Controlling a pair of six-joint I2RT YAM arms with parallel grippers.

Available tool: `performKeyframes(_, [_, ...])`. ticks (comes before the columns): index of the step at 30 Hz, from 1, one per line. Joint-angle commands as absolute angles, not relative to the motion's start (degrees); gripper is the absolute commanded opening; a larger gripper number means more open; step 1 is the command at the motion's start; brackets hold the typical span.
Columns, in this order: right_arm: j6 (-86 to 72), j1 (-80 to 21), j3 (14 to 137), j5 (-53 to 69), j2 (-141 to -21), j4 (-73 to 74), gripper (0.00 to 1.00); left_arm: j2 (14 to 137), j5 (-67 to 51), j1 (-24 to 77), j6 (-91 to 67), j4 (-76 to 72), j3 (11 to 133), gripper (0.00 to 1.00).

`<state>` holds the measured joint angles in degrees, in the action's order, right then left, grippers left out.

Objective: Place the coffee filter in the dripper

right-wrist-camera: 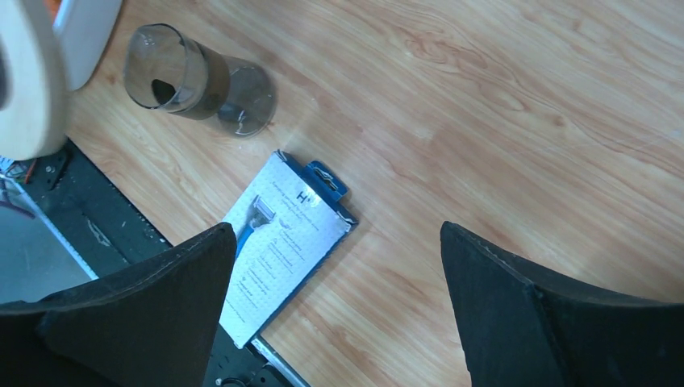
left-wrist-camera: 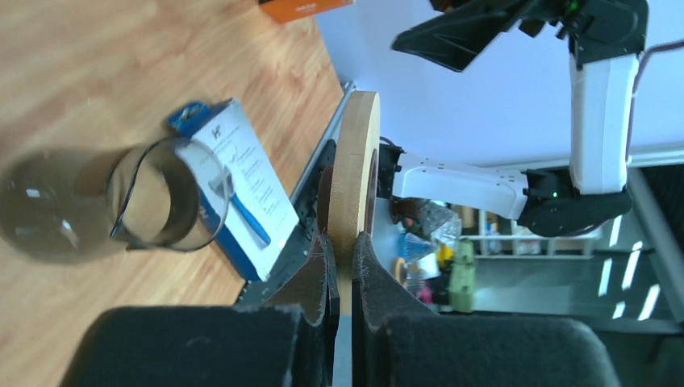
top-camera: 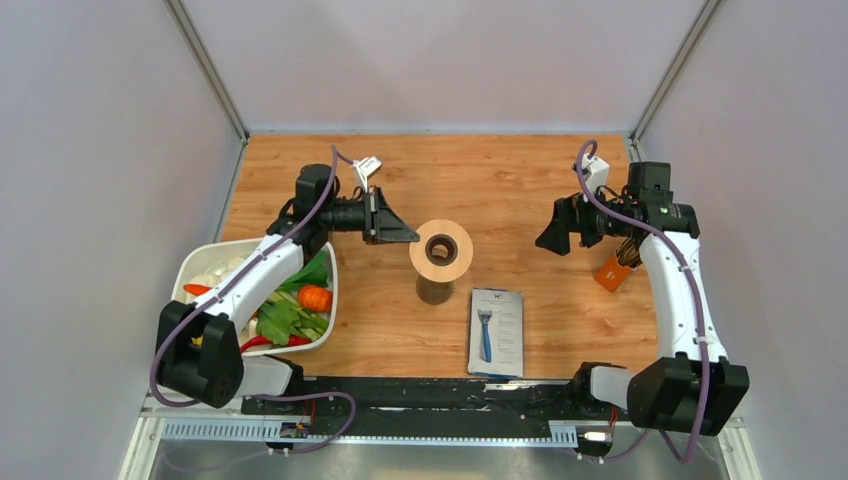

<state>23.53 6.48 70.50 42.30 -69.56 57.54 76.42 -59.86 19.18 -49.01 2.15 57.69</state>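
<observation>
My left gripper [top-camera: 408,236] [left-wrist-camera: 343,250] is shut on the edge of the coffee filter [top-camera: 455,262]. The filter shows as a round light-tan piece with a dark centre, held above the table. In the left wrist view the filter [left-wrist-camera: 359,161] is edge-on between the pads. Its pale rim shows at the top left of the right wrist view [right-wrist-camera: 28,89]. The dripper [top-camera: 435,292] [left-wrist-camera: 153,205] [right-wrist-camera: 193,81] is translucent and brownish. It stands upright on the wood just under the filter. My right gripper [top-camera: 550,235] [right-wrist-camera: 337,234] is open and empty, raised at the right.
A blue-and-white razor package [top-camera: 497,330] [left-wrist-camera: 234,185] [right-wrist-camera: 278,242] lies flat near the front, right of the dripper. A white bowl [top-camera: 200,265] of vegetables sits at the front left. An orange box [top-camera: 612,272] lies under the right arm. A black rail [top-camera: 420,395] runs along the near edge.
</observation>
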Motion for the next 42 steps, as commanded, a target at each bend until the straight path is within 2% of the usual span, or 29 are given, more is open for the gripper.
performKeyframes(1, [21.87,4.82,69.66,46.69,-69.41,53.49,1.00,74.02,-61.93,18.05,-58.84,-11.84,51.03,0.00])
performKeyframes(7, [20.31,4.07,68.64,47.27,-69.15,52.14,1.00,78.10,-63.56,17.43,-60.84,-15.52,49.67,0.00])
performKeyframes(25, [16.36,0.30,67.85,45.37,-69.24,49.90,1.00,88.98,-65.98,15.10,-52.56,-7.17,54.00,0.00])
performKeyframes(42, [16.07,0.18,68.37,45.53,-70.49,49.79,1.00,91.76,-64.88,14.94,-49.01,-3.47,54.50,0.00])
